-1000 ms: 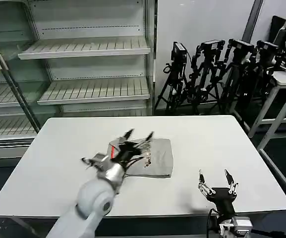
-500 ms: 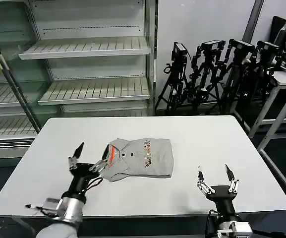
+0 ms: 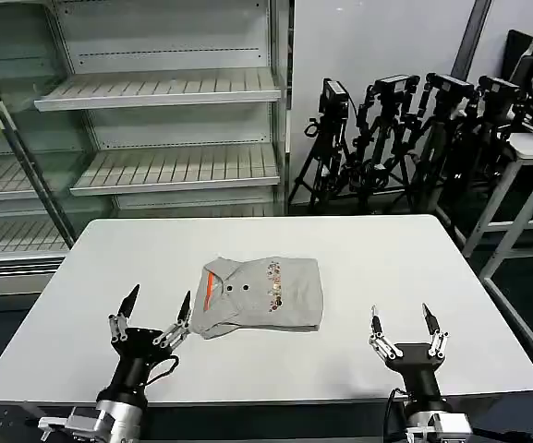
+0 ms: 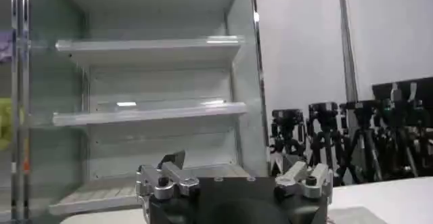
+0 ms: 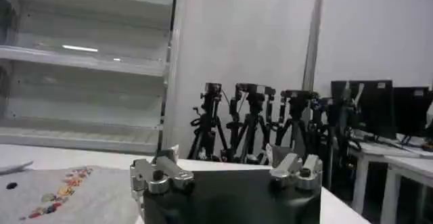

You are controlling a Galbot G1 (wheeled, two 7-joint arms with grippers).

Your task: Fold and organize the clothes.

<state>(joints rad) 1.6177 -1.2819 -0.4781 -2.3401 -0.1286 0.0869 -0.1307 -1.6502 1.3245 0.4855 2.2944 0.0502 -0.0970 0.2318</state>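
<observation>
— Head view first: what was the biggest thing, and how many?

— One white counter (image 3: 405, 268), with one metal shelving unit (image 3: 164, 120) behind it on the left and a cluster of black tripods (image 3: 405, 129) against the wall on the right.

— And the clothes?

— One folded grey shirt (image 3: 266, 295), orange-red stripe at the collar, lay flat mid-counter.

— Grippers?

— Two. The left gripper (image 3: 151, 318) hovered near the shirt's left edge, fingers spread, holding nothing. The right gripper (image 3: 405, 334) stood by the near edge, well apart, likewise spread and empty.
</observation>
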